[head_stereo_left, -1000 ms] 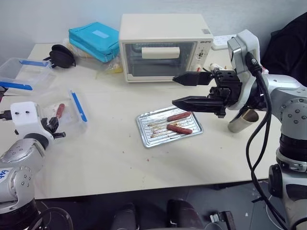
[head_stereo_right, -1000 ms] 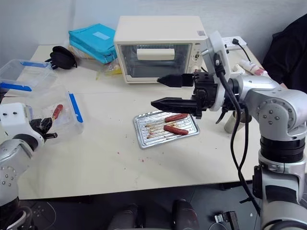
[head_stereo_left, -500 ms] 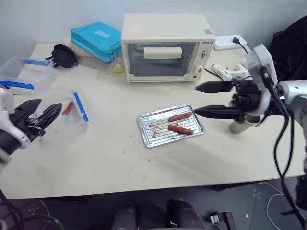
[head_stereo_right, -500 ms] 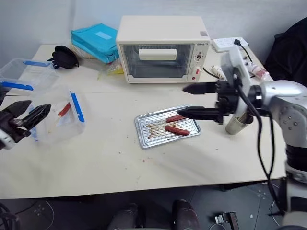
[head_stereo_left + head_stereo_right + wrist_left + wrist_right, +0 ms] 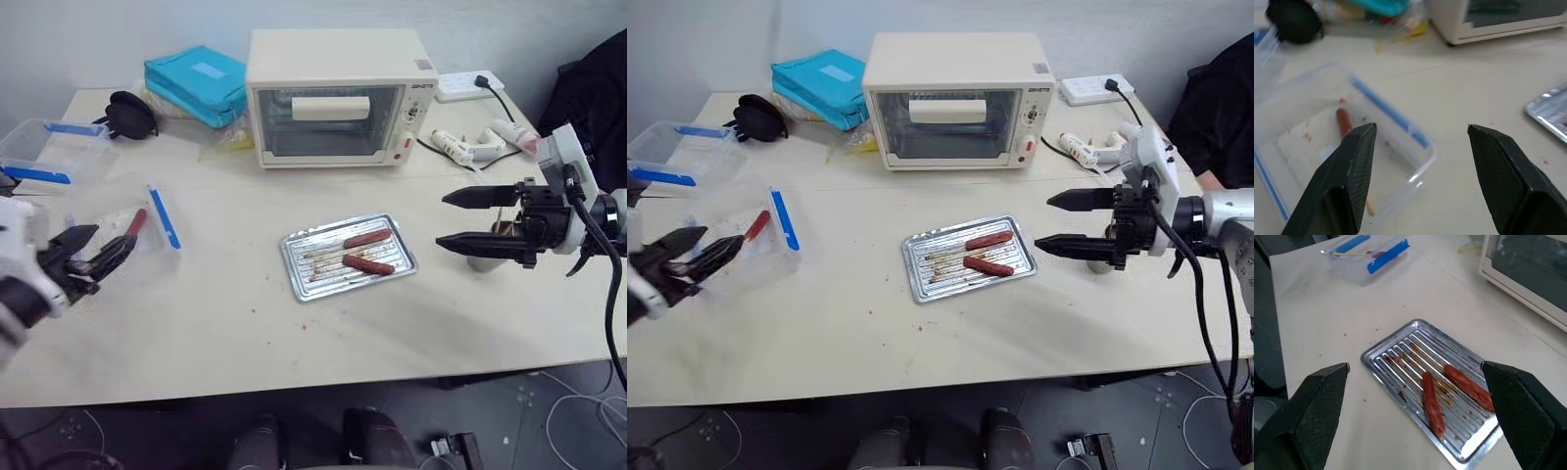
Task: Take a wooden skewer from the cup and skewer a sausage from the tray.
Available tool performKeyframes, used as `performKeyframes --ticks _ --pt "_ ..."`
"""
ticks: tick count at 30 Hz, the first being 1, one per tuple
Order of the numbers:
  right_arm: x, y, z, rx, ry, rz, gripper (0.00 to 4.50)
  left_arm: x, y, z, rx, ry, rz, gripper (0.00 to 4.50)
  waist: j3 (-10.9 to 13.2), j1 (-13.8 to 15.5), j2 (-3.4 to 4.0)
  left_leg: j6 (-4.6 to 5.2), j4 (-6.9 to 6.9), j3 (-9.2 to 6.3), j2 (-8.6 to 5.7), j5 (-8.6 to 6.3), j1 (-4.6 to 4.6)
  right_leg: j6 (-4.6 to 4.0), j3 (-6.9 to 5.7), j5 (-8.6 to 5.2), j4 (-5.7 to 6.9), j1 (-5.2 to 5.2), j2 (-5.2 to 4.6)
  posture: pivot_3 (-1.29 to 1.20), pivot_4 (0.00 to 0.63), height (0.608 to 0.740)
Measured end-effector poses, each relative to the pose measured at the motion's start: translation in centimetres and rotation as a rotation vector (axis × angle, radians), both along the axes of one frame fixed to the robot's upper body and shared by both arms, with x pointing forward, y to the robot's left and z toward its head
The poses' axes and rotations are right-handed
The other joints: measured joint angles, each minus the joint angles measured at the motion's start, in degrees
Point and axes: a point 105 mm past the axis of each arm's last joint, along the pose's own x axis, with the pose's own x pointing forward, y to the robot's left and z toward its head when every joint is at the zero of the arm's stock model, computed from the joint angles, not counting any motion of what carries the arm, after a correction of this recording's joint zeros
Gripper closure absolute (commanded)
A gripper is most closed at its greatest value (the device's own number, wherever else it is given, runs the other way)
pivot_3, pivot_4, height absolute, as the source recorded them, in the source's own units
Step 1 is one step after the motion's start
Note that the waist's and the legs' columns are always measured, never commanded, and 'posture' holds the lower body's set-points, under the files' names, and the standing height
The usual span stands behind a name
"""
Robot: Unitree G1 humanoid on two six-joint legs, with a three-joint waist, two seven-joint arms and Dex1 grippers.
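Observation:
The silver tray (image 5: 306,262) lies mid-table with two sausages (image 5: 367,238) (image 5: 368,264) in it. My right gripper (image 5: 441,220) hovers to the right of the tray, pointing left, open and empty. Right behind its fingers stands the metal cup (image 5: 483,261), mostly hidden; I cannot see its skewers. At the far left my left gripper (image 5: 115,235) is open and empty, just before an open clear box (image 5: 1415,147). A third sausage (image 5: 1343,122) lies in that box on a wooden skewer (image 5: 1370,208).
A toaster oven (image 5: 333,93) stands at the back, with a teal pouch (image 5: 196,83) and a black object (image 5: 125,113) to its left. A second clear box (image 5: 49,152) is far left. A power strip (image 5: 470,85) and tubes (image 5: 470,145) lie back right.
My right gripper has swung right, from over the tray to in front of the cup, still open. My left gripper has lifted, turned and opened wider by the box.

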Motion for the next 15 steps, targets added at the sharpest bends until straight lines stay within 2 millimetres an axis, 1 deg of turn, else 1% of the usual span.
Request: performKeyframes --ticks 2,4,6,8,10,12,13,15 --pt "-0.4 0.5 0.2 -0.006 -0.008 0.025 0.0 0.6 -0.3 -0.5 -0.064 -0.006 0.052 1.35 0.0 0.0 -0.08 0.0 0.0 -0.02 0.0 0.0 -0.03 0.01 -0.05 0.0 -0.02 0.0 -0.01 0.0 0.15 0.74" --pt "-0.6 1.0 0.9 -0.004 -0.025 0.052 0.0 1.0 -1.0 -0.7 -0.122 -0.002 0.078 1.35 0.0 0.0 -0.1 0.02 0.03 -0.01 -0.02 0.01 -0.04 0.03 -0.05 0.02 0.0 0.0 -0.02 0.0 0.15 0.74" --pt "-0.8 1.5 1.8 0.008 -0.042 0.074 0.0 1.2 -1.3 -0.8 -0.135 0.01 0.094 1.35 0.0 0.0 -0.12 0.02 0.05 -0.02 -0.02 0.01 -0.03 0.03 -0.06 0.02 0.03 0.0 0.0 0.0 0.15 0.74" --pt "-0.9 1.7 2.1 0.017 -0.042 0.083 0.0 1.2 -1.2 -0.6 -0.132 0.013 0.097 1.35 0.0 -0.1 -0.12 0.01 0.05 -0.02 0.0 0.01 -0.02 0.03 -0.06 0.01 0.03 0.0 0.03 0.0 0.15 0.74" --pt "-0.8 1.5 2.0 0.021 -0.03 0.08 0.0 0.9 -1.5 0.4 -0.128 -0.009 0.032 1.35 0.0 -0.1 -0.14 0.01 0.05 0.0 0.0 0.01 -0.03 0.03 -0.06 0.01 0.02 -0.02 0.05 0.0 0.15 0.74" --pt "-0.8 0.9 1.8 0.012 -0.011 0.064 0.0 0.0 -2.2 1.9 -0.107 -0.043 -0.095 1.35 0.0 -0.1 -0.14 0.01 0.05 0.0 0.0 0.01 -0.04 0.02 -0.07 0.01 -0.01 -0.02 0.04 0.0 0.15 0.74" --pt "-0.8 0.2 1.5 0.0 0.007 0.042 0.0 -0.8 -2.7 2.4 -0.087 -0.042 -0.172 1.35 0.0 -0.1 -0.14 0.01 0.04 0.01 -0.01 0.0 -0.03 0.02 -0.06 0.01 -0.05 -0.01 0.04 0.0 0.15 0.74" --pt "-0.6 -1.7 0.9 -0.015 0.042 -0.015 0.0 -2.4 -3.5 2.5 -0.053 -0.004 -0.319 1.35 0.0 -0.1 -0.14 0.02 0.04 0.02 -0.06 0.0 -0.04 0.02 -0.07 0.01 -0.11 0.0 0.02 0.0 0.15 0.74"
